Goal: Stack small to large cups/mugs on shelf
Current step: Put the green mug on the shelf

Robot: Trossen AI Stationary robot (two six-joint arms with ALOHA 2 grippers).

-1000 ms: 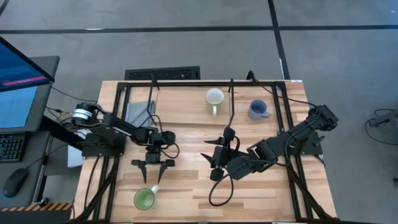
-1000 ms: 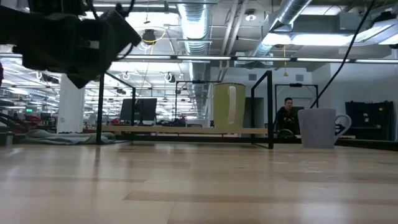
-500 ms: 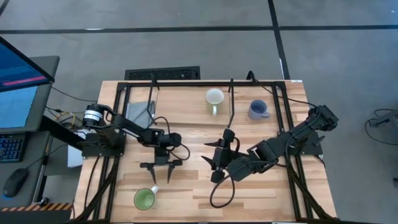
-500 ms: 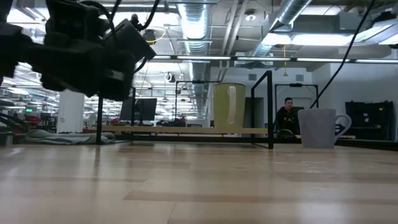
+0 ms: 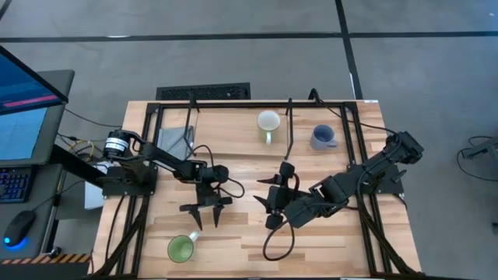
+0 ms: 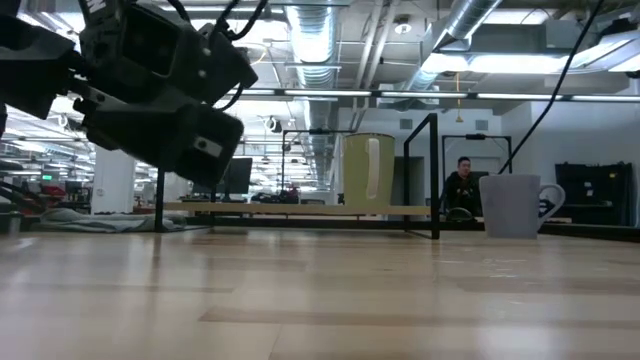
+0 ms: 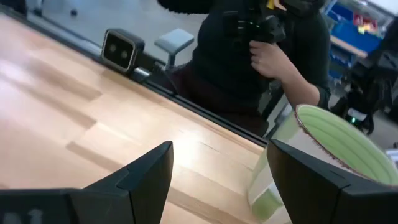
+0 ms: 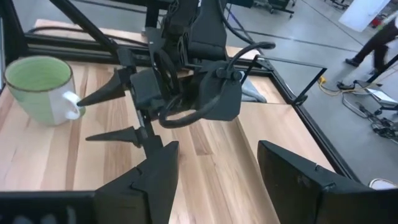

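Near the front edge of the worktop, towards its left corner, stands the green mug, upright, mouth up, its pale handle turned inward toward the middle of the table. That handle seems to be why the left gripper hangs just beyond it with its fingers spread wide and tips aimed at the mug: it is lined up for a grasp, and nothing is between the fingers yet. In the left wrist view the mug's green rim shows just past one finger, off the gap, so the approach looks to need a small correction.

At mid-table the right gripper waits, likewise spread and empty, pointing toward the left arm and well clear of every mug.

Farther back, the cream mug sits on the shelf along the rear edge, near the middle, and the blue-grey mug on the worktop toward the right rear corner, apart from each other. Neither is stacked; probably they await the green one.
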